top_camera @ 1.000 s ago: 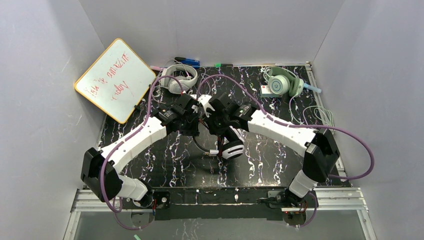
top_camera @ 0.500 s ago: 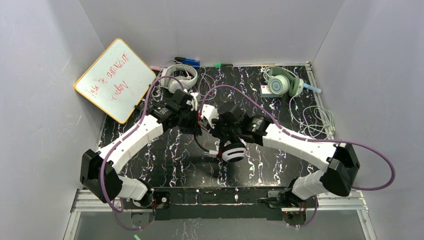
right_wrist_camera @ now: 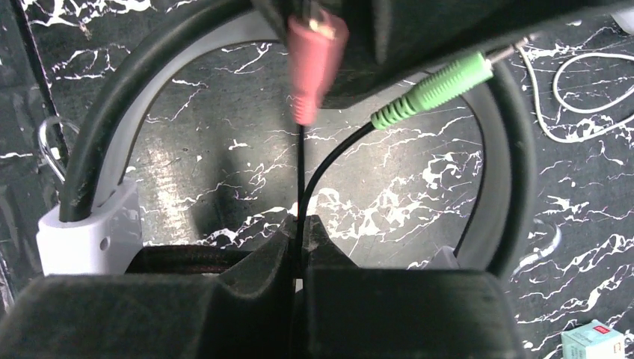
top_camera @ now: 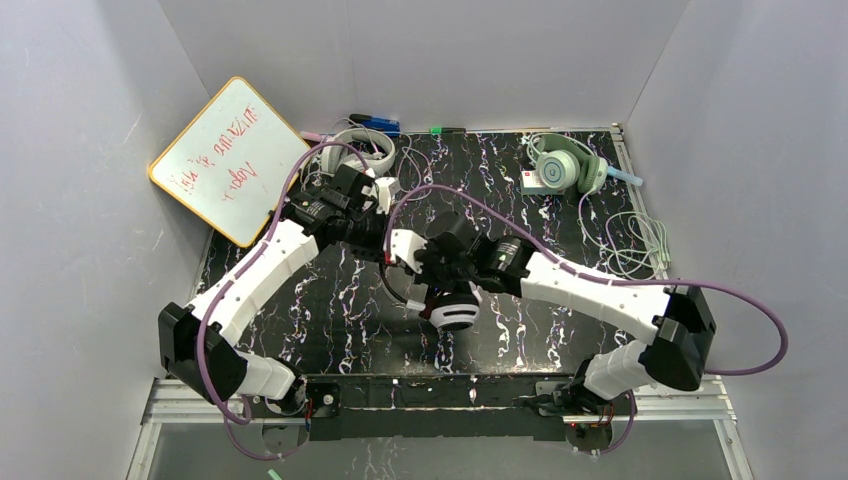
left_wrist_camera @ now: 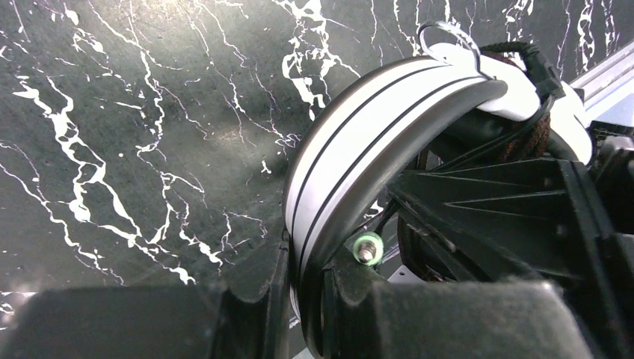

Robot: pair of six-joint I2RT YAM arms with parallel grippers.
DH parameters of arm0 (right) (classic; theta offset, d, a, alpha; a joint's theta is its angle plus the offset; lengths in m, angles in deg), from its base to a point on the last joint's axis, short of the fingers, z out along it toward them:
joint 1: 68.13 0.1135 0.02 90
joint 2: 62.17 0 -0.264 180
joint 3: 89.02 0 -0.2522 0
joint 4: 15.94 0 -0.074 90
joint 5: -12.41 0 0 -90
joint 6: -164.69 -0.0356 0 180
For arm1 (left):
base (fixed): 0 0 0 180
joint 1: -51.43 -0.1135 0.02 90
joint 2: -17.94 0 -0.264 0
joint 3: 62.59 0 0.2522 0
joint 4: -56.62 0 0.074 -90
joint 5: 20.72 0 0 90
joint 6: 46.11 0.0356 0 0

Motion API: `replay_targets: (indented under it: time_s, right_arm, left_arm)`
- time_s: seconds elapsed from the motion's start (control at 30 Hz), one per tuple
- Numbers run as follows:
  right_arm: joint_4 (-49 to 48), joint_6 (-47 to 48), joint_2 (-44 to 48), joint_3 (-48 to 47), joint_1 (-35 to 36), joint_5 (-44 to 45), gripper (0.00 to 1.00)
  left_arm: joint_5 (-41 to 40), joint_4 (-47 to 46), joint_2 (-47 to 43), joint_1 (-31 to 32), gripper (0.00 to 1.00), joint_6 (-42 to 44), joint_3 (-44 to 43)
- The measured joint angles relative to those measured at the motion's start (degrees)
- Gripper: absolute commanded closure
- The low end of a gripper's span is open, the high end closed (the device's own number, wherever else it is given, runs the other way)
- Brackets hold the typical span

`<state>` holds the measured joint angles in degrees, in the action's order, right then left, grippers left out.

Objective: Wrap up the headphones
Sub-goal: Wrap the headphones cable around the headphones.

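Observation:
The black-and-white headphones (top_camera: 452, 308) hang above the middle of the table between both arms. My left gripper (left_wrist_camera: 305, 254) is shut on their white, black-striped headband (left_wrist_camera: 351, 149); from above this gripper (top_camera: 386, 238) is just left of the headset. My right gripper (right_wrist_camera: 300, 224) is shut on the thin black cable (right_wrist_camera: 299, 187), below its pink plug (right_wrist_camera: 314, 67) and green plug (right_wrist_camera: 434, 90), with the headband (right_wrist_camera: 127, 97) arching around it. The mint-green headphones (top_camera: 565, 168) lie at the back right, the grey-white headphones (top_camera: 358, 155) at the back left.
A whiteboard (top_camera: 230, 160) leans on the left wall. A pale cable (top_camera: 630, 235) sprawls along the right side, and a small red-and-white box (top_camera: 533, 181) lies by the mint headset. Markers (top_camera: 375, 123) lie at the back edge. Grey walls enclose the black marbled table (top_camera: 540, 310).
Both grippers and the black-and-white headset have risen slightly. The right arm's elbow has swung out to the right and lower.

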<state>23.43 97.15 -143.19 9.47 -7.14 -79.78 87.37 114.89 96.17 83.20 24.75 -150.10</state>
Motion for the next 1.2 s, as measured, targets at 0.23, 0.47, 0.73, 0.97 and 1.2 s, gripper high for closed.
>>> replay_targets:
  time_s: [0.23,0.47,0.73,0.97,1.2]
  right_arm:
    - [4.74,2.29,-4.83,-3.87,5.22,5.62,0.88]
    - [7.76,5.09,-9.14,-5.6,10.58,12.61,0.89]
    - [9.77,7.48,-9.92,-6.78,14.05,17.4,0.75]
    - [9.09,6.19,-7.48,-6.93,13.73,16.83,0.6]
    - [8.55,1.92,-2.34,-9.03,9.49,11.06,0.46]
  left_arm:
    - [-0.04,4.48,0.59,-0.11,1.0,3.65,-1.77]
    - [0.39,8.83,3.8,-0.02,1.0,7.39,-4.11]
    - [0.83,10.36,4.11,0.31,1.0,8.81,-5.14]
    - [1.25,9.18,3.91,0.74,1.0,9.64,-5.14]
    - [1.64,5.05,1.84,0.61,1.0,8.81,-5.14]
